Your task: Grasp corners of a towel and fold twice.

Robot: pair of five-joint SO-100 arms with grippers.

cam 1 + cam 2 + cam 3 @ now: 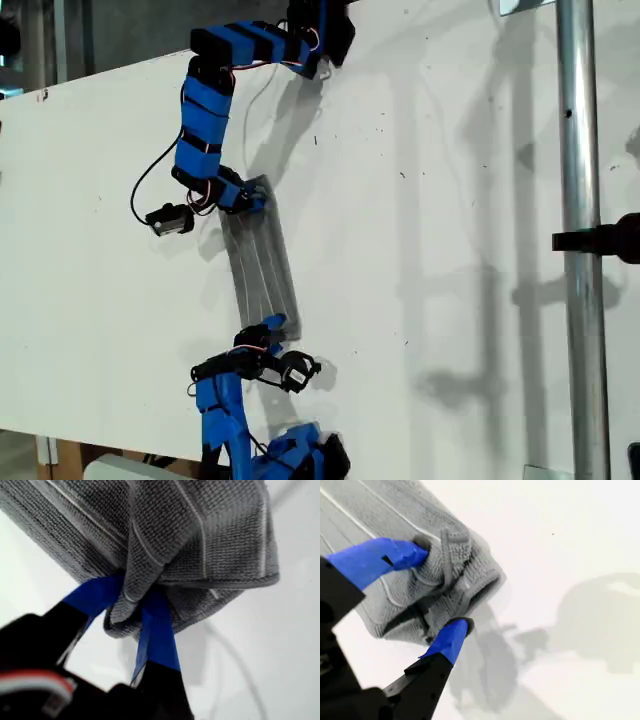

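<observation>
The towel (262, 268) lies as a narrow folded strip on the white table (450, 250) between both arms; my first gripper (131, 606) pinches one bunched end; my second gripper (442, 587) clamps the other.

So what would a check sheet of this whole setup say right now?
Surface: white table, a few dark specks.
Job's things: grey striped towel folded into a narrow strip between the two arms.
Clutter: nothing seen.
Grippers: my first gripper has its pincer shut on a bunched towel end; my second gripper has its pincer closed around the towel's other end, fabric bunched between the blue tips.
Cables: a black cable loops beside the arm at the exterior view's top.
Surroundings: metal pole at the exterior view's right, with a black clamp.
</observation>
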